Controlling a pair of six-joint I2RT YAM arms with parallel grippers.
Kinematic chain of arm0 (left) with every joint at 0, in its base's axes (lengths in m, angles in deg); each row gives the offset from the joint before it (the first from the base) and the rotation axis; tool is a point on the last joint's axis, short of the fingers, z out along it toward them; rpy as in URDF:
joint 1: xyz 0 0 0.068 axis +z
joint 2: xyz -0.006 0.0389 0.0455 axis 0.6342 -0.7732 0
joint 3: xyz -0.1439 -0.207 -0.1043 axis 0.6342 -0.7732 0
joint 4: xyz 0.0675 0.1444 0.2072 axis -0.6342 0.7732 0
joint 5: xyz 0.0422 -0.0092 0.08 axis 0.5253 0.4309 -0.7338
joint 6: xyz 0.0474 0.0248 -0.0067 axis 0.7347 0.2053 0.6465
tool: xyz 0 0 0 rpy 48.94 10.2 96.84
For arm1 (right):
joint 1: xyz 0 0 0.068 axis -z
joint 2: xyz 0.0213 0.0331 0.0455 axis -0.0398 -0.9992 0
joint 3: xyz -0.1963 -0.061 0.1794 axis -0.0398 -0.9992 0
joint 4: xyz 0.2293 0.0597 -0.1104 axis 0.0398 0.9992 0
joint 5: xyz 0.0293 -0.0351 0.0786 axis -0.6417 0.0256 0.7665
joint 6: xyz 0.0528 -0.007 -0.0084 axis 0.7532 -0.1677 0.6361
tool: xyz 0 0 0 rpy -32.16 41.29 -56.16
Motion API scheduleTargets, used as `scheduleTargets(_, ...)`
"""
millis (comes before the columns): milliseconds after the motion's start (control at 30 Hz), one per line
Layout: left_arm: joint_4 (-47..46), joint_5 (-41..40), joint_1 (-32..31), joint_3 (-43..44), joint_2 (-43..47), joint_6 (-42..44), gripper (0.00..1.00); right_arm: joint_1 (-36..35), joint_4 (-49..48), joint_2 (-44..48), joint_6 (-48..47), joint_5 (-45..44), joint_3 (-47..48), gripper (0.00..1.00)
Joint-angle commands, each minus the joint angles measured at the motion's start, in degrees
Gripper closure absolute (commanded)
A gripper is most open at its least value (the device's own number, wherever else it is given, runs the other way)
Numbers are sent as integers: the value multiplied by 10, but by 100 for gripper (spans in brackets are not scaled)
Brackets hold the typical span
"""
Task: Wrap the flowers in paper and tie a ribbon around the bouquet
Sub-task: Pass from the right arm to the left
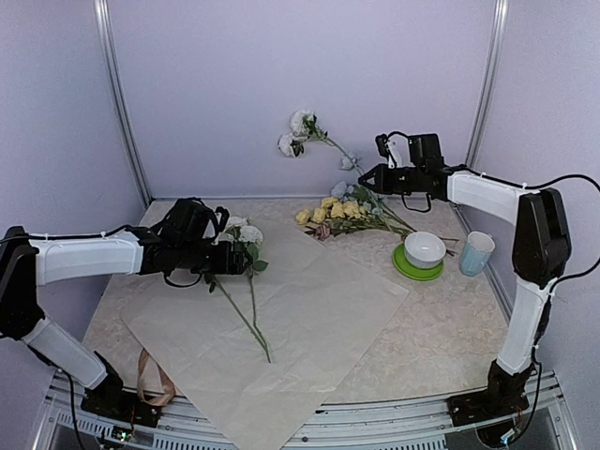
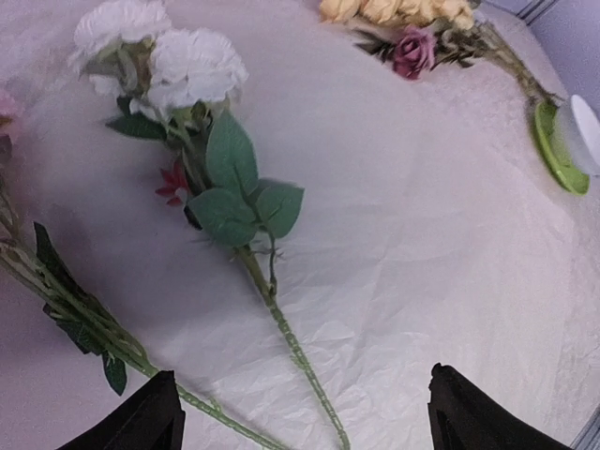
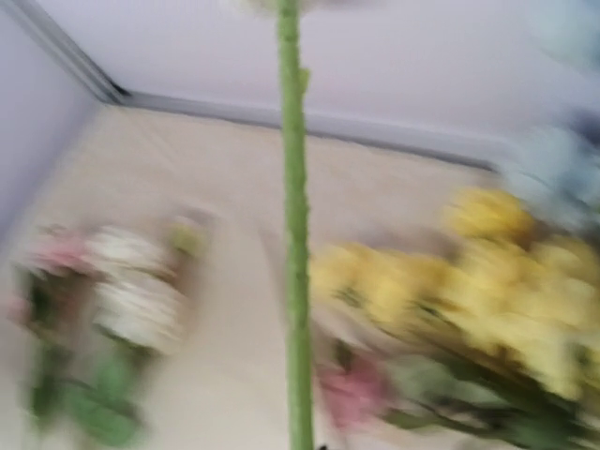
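We see thin, crinkled peach paper (image 1: 328,300) lying flat. Our right claw (image 1: 367,175) clenches a slim green white-bloomed stem (image 1: 328,142), which rises toward its ten o'clock. Our left claw (image 1: 239,262), splayed, hovers over a leafy stem (image 1: 251,314) at five o'clock.

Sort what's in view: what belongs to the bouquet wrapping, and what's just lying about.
For the job: peach paper, white flowers lying on it, yellow bunch, white-bloomed stem held by the right fingers, beige ribbon.
Lying about: white bowl, green saucer, pale blue cup.
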Motion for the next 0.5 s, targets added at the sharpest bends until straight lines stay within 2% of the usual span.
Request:
scheduleTargets(0, -122, 36, -13, -15, 80, 32, 16, -70, -208, 102, 76, -27, -107, 100)
scheduleTargets(133, -223, 114, -15, 4, 106, 33, 18, -149, -313, 124, 124, -38, -180, 100)
scheduleTargets(233, -308, 168, -15, 22, 106, 9, 11, -205, -398, 130, 144, -33, -221, 100)
scheduleTargets(300, -350, 175, -13, 28, 99, -14, 8, -237, -434, 131, 135, -29, -230, 100)
scheduleTargets(467, -418, 191, 17, 9, 84, -106, 9, -301, -484, 129, 107, -19, -246, 100)
